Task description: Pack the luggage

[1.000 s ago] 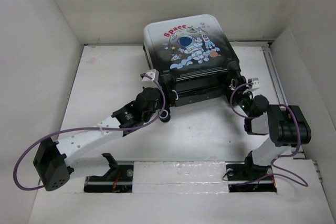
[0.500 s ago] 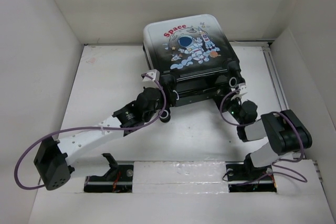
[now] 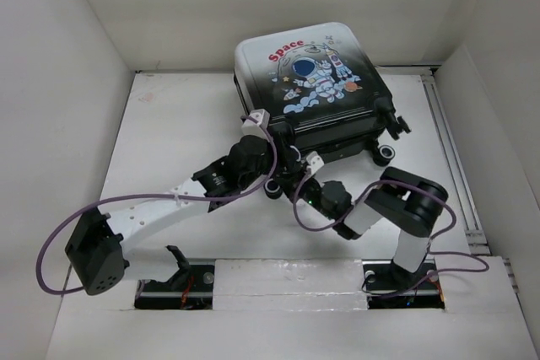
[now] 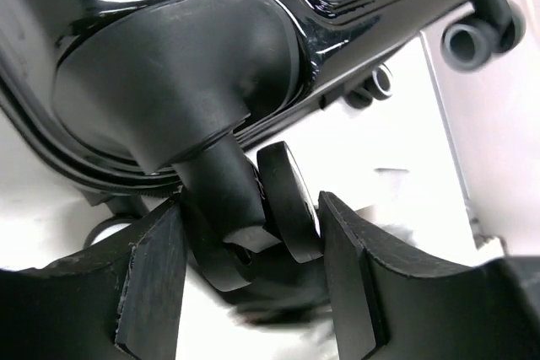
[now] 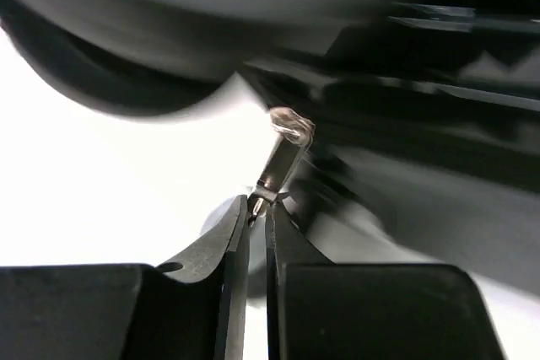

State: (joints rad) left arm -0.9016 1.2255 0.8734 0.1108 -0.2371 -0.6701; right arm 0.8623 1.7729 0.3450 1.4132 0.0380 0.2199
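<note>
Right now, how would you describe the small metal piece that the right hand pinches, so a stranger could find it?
Find the luggage at the far side of the table, then follow its dark near edge to where the right hand meets it. There, a slim silvery zipper pull sticks out between the fingertips: the only shiny metal part among black plastic wheels and shell.

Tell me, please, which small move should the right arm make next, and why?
Probably pull the zipper tab gently along the seam of the luggage. The right gripper looks shut on the tab's tip, while the left gripper straddles a caster wheel and seems to steady the case.
</note>
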